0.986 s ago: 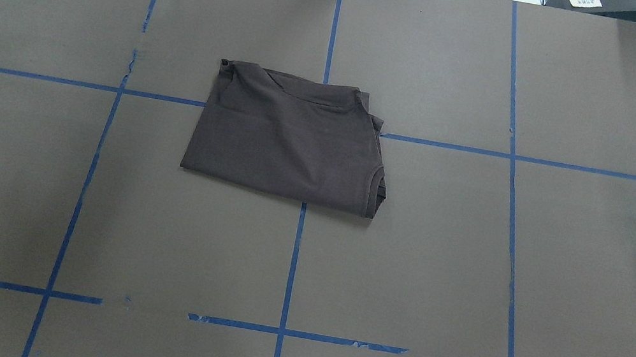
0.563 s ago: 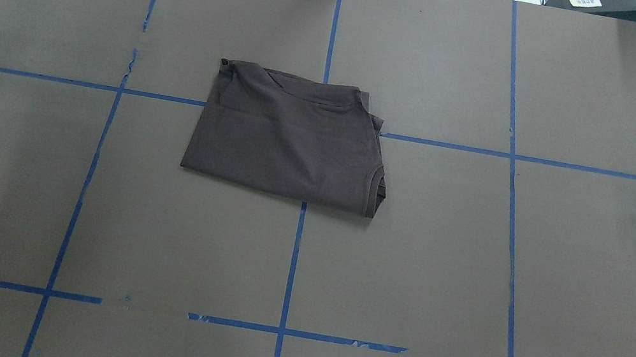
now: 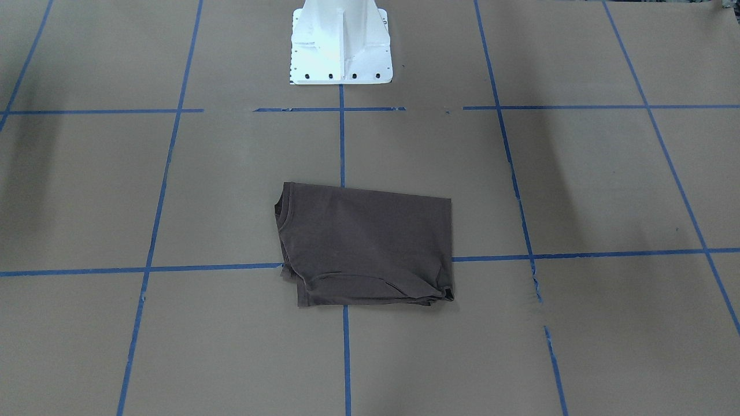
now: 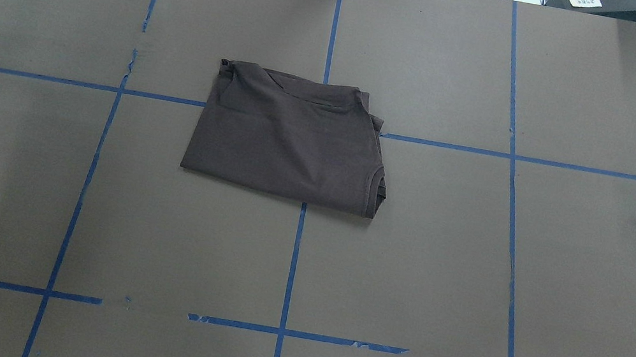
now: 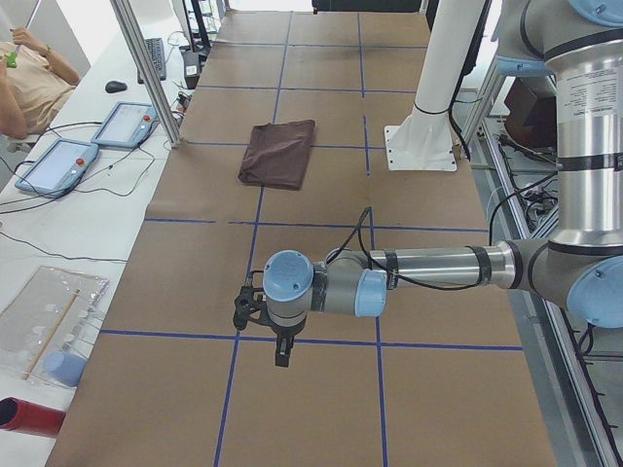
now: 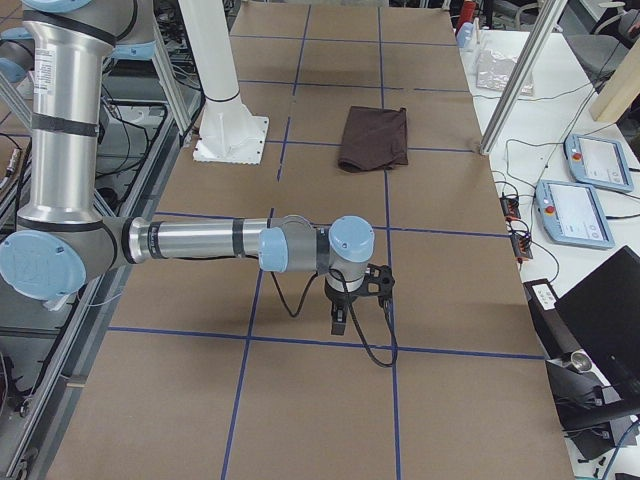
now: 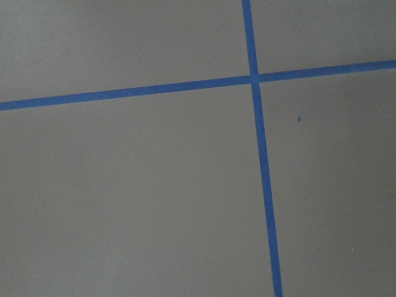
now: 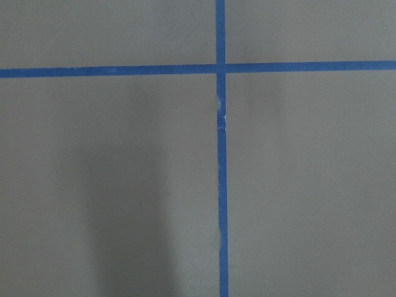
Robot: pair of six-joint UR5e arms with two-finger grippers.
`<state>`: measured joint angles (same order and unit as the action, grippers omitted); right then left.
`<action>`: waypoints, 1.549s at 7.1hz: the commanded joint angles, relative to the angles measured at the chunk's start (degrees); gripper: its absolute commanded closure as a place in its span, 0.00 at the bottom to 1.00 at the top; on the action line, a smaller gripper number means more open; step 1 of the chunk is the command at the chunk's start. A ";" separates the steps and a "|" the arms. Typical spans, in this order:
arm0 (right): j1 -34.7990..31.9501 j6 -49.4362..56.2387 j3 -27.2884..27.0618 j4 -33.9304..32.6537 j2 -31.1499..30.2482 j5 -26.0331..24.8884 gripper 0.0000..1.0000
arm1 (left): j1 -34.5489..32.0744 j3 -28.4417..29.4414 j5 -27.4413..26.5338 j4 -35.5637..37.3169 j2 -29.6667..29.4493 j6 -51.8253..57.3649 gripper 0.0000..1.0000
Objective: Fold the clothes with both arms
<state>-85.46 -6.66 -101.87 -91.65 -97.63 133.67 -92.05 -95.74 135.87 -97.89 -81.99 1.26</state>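
The dark brown T-shirt lies folded into a compact rectangle at the table's middle, also seen in the front view and both side views. No arm touches it. My left gripper hangs over bare paper far from the shirt, at the table's left end. My right gripper hangs likewise at the right end. I cannot tell whether either is open or shut. Both wrist views show only brown paper and blue tape.
Brown paper with a blue tape grid covers the table. The white pedestal base stands at the robot's edge. Tablets and an operator are beyond the far edge.
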 commanded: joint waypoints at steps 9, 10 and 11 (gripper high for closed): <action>0.12 0.85 -4.91 3.41 -4.04 -2.86 0.00 | 0.56 -0.77 -1.58 -5.82 -0.10 -1.61 0.00; 0.12 0.86 -4.91 3.41 -4.67 -2.88 0.00 | 0.47 -0.77 -1.40 -5.91 -0.10 -1.52 0.00; 0.12 0.86 -5.00 3.32 -4.76 -2.80 0.00 | 0.56 -0.68 -1.31 -6.00 -0.10 -1.44 0.00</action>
<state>-85.33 -5.87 -106.77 -88.29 -101.87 131.17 -91.54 -96.46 134.42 -103.79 -82.10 -0.27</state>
